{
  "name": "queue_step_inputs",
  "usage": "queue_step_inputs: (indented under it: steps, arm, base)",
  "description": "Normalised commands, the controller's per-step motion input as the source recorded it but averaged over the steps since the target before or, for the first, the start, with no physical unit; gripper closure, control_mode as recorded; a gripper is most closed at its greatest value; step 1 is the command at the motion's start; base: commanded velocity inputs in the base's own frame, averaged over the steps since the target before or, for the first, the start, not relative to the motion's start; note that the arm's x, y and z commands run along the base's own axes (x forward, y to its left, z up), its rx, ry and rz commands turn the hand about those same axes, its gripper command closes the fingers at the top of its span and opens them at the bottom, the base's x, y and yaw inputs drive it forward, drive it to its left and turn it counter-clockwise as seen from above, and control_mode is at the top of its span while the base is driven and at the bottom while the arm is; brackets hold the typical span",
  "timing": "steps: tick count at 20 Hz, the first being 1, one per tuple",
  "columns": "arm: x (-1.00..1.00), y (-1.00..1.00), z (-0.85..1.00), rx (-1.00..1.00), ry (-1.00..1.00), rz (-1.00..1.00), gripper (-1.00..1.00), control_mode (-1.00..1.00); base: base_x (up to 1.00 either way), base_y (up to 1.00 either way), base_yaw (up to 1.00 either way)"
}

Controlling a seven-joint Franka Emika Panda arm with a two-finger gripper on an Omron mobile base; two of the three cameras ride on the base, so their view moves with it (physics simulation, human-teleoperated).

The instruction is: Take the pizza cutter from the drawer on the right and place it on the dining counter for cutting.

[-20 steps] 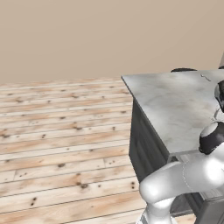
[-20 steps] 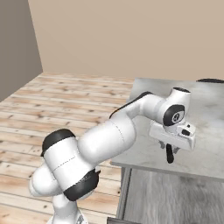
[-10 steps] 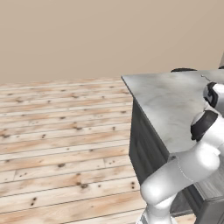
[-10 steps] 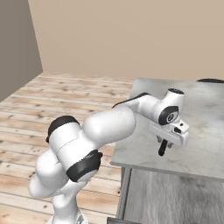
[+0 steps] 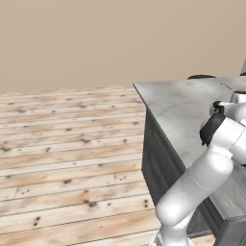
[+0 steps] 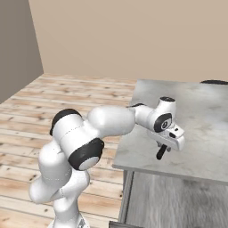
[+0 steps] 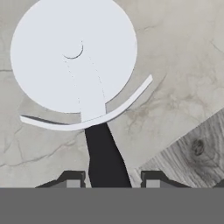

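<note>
The gripper (image 7: 112,177) is closed on the black handle of the pizza cutter (image 7: 78,65). In the hand view the round white wheel hangs over the dining counter (image 7: 175,65). In the right base view the gripper (image 6: 160,153) hangs over the near left part of the grey counter (image 6: 200,111), close to its edge. The drawer (image 6: 178,205) sits open below that edge.

To do this step well, I think the arm should go down slowly until the wheel touches the stone. It should stay a bit away from the edge, so the cutter cannot slip off into the drawer. Then it can let go and lift straight up.

Compared with a second ago, the arm has folded up more. The hand has slid a little left, nearer the corner. The dark handle pokes out less below it.
</note>
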Motion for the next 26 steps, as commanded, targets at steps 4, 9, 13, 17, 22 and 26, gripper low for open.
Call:
queue_step_inputs:
  steps: [4, 9, 13, 17, 22, 26]
  arm:
    - [0.42, 0.0, -0.39, 0.0, -0.01, 0.0, 1.0, -1.0]
    - [0.46, 0.0, -0.23, 0.0, 0.0, 0.0, 1.0, -1.0]
    - [0.43, -0.06, -0.06, 0.0, 0.0, 0.0, 1.0, -1.0]
    - [0.41, -0.14, 0.0, 0.0, 0.0, 0.02, 1.0, -1.0]
    - [0.25, -0.15, -0.17, 0.0, 0.0, 0.01, 1.0, -1.0]
    - [0.15, -0.15, -0.33, 0.0, 0.0, 0.01, 1.0, -1.0]
  base:
    - [0.0, 0.0, 0.0]
    - [0.0, 0.0, 0.0]
    - [0.0, 0.0, 0.0]
    - [0.0, 0.0, 0.0]
    - [0.0, 0.0, 0.0]
    - [0.0, 0.0, 0.0]
